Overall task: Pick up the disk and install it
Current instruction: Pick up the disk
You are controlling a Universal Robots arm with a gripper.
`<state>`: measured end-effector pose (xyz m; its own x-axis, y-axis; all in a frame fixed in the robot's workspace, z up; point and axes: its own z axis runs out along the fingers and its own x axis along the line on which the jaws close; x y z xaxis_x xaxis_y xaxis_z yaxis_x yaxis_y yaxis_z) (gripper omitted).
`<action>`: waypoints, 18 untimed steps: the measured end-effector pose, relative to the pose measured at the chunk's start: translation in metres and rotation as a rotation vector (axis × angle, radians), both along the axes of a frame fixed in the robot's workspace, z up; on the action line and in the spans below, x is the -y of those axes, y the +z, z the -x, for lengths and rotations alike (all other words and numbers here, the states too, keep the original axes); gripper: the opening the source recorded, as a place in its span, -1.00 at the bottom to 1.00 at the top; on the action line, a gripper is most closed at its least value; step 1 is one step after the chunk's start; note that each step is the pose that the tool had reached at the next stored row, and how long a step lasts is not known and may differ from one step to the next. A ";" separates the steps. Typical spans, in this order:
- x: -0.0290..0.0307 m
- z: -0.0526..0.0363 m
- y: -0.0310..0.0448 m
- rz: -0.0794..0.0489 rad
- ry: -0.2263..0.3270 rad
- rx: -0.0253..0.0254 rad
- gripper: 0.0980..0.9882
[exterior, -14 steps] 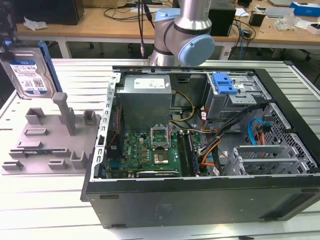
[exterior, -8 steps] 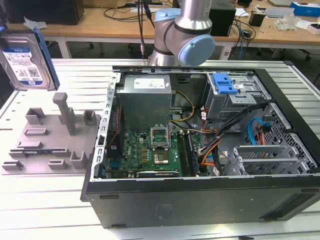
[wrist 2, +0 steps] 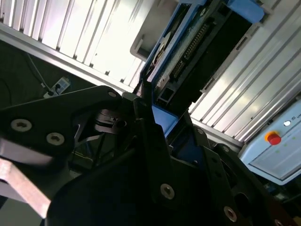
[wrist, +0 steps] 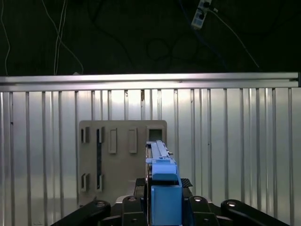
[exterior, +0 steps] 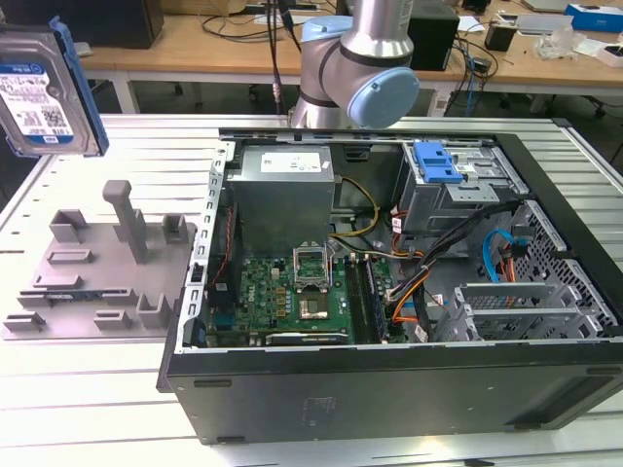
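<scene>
The disk point(exterior: 39, 88) hangs high at the exterior view's far left, well above the grey fixture point(exterior: 97, 272). It is silver-grey, with a white-and-blue label facing the camera and a blue rail along its edge. In the first wrist view the disk point(wrist: 157, 150) is edge-on, with its blue rail end between the black fingers point(wrist: 140, 182), and the fixture point(wrist: 117, 160) lies far below it. My gripper point(wrist: 163, 184) is shut on the disk. In the second wrist view the disk point(wrist 2: 202, 42) shows its dark connector side and blue rails, clamped in the gripper point(wrist 2: 153, 115).
An open computer case point(exterior: 389, 389) lies on the slatted metal table point(exterior: 88, 399), its drive cage and blue latch point(exterior: 436, 163) at the far right corner. The arm's base point(exterior: 365, 68) stands behind the case. A pale box with a red button point(wrist 2: 273, 139) sits beyond the table edge.
</scene>
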<state>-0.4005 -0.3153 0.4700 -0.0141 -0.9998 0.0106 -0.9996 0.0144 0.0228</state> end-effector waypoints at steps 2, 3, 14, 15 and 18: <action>0.0008 -0.0005 0.0117 0.000 0.000 0.0001 -0.39; 0.0008 -0.0005 0.0120 0.000 0.000 0.0002 -0.39; 0.0142 -0.0100 0.0144 0.000 0.000 -0.0026 -0.39; 0.0176 -0.0139 0.0149 0.001 0.000 -0.0042 -0.39; 0.0228 -0.0223 0.0156 0.002 0.000 -0.0078 -0.39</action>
